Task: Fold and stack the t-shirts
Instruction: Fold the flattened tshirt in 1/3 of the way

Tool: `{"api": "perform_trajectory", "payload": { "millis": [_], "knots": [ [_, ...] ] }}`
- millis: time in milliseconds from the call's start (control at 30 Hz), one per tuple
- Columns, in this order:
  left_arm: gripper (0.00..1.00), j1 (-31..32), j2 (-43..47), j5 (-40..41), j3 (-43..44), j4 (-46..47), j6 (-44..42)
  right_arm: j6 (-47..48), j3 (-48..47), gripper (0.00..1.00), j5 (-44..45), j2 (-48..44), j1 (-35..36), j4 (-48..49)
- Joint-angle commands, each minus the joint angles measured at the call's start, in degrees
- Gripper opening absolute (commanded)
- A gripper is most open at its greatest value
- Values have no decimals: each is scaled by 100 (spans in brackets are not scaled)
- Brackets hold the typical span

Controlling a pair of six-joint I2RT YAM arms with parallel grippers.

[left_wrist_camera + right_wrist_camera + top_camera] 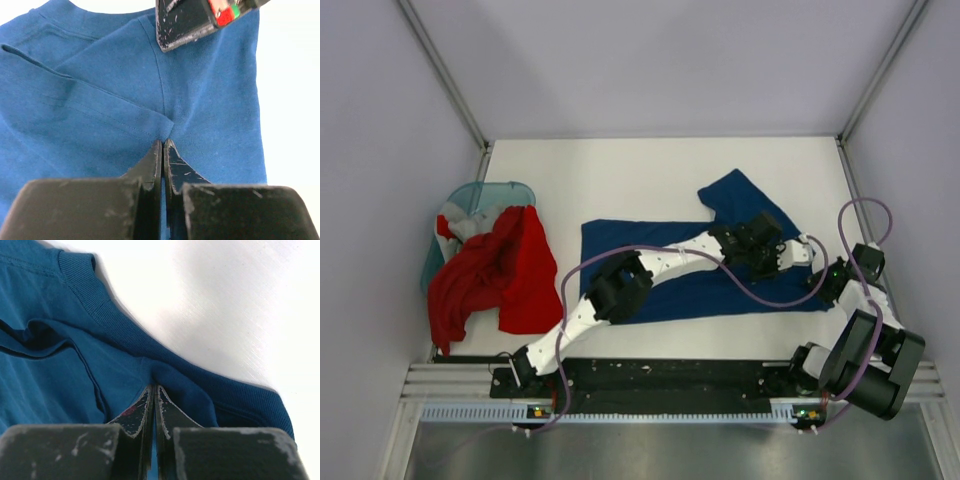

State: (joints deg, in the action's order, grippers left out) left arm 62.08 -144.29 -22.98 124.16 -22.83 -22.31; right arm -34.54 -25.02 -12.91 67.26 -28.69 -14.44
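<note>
The left pincer (163,149) is clenched on a fold of the navy t-shirt (90,110); the right pincer (154,390) grips cloth beside its collar (125,335).

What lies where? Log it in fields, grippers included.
blue shirt: spread mid-table, sleeve pointing to the far side
red shirt: crumpled at left, overlapping the basket
grey shirt: bunched at the basket, beside the red shirt
basket: teal, far left
left gripper: shut, pinching blue shirt
right gripper: shut, pinching blue shirt by the ribbed collar
</note>
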Motion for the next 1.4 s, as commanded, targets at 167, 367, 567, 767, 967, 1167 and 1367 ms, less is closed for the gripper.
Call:
{"api": "perform_trajectory", "payload": {
  "millis": [167,367,567,767,967,1167,1367],
  "knots": [
    [1,-47,103,-269,425,-284,-152,71,-65,0,350,129,-58,-59],
    [12,-47,50,-303,381,-222,-213,79,-74,0,333,111,-67,-77],
    [21,-47,6,-251,355,-82,-143,97,-65,0,298,103,-58,-68],
    [1,-30,6,-198,355,-46,-90,97,-65,0,280,76,-58,-77],
    [21,-4,-11,-417,337,-231,-362,106,-56,0,280,85,-58,-77],
    [27,58,-187,-155,363,190,-187,106,-56,0,245,50,-58,-77],
    [24,58,-302,-101,434,174,-230,123,-47,0,254,-29,-58,-112]
  ]
}}
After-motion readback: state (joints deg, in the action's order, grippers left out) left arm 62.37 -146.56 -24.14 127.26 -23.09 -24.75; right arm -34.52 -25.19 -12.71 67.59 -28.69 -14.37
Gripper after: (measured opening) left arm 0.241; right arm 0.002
